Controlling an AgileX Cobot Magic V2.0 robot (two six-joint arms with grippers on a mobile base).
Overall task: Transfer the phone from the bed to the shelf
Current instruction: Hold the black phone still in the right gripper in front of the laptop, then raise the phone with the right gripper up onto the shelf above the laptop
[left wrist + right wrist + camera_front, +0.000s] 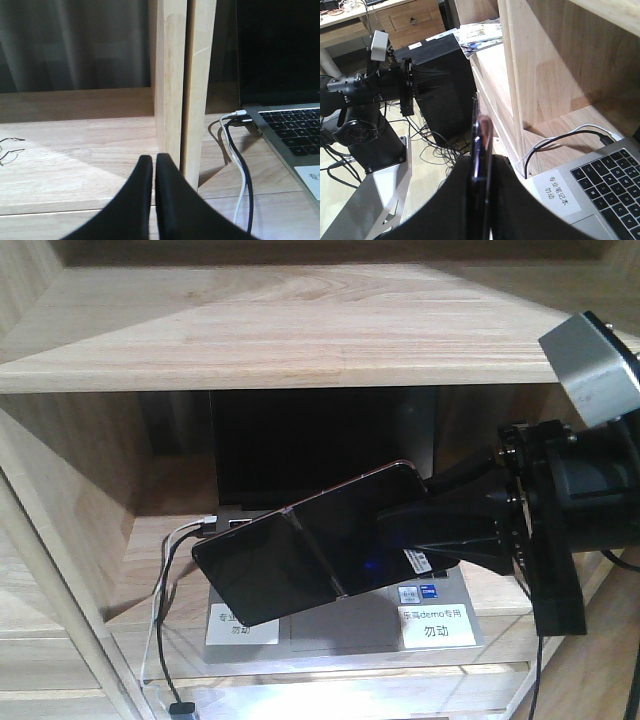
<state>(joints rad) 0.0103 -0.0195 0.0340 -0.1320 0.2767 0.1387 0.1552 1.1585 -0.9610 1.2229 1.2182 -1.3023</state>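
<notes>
the right pincer (430,525) is clenched on the phone (300,560), its black wedge fingers pinching the slab's right-hand end from in front and behind, at centre right of the front view. the phone juts out toward frame left, tilted, its left end lower than its gripped end. a seam crosses its middle and a small white sticker (420,562) shows beside the lower finger. in the right wrist view the pincer (481,170) fills the bottom centre, and the phone (479,145) stands edge-on between the two fingers as a thin dark strip.

the phone sits in front of a compartment of the shelf (300,340), over the grey base of an open laptop (340,625) with a dark screen. whether it touches the laptop i cannot tell. two white labels lie on the laptop's front edge, one (435,625) under the pincer and one (240,625) under the phone's low end. a white cable (165,570) and a black cable (165,660) drop from the laptop's left side over the board's front.

the left pincer (153,165) is clenched on nothing, fingers nearly pressed together at the bottom centre of its own view. it faces a pale upright (172,75) of the shelf. the laptop's keyboard (295,130) is at right.
</notes>
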